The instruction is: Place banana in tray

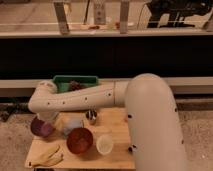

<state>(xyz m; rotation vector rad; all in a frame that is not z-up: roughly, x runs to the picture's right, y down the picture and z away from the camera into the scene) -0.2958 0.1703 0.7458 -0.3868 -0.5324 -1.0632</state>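
The pale yellow banana lies flat on the front left corner of the wooden table. At the table's back edge stands the dark green tray, partly covered by my white arm, with a dark object inside it. My arm reaches from the right across to the left. My gripper hangs down from its left end, just above the purple bowl, well above and behind the banana. It stands open and holds nothing.
An orange-red bowl and a white cup sit near the table's front. A pale cup and a small dark can stand under the arm. A dark wall runs behind the table.
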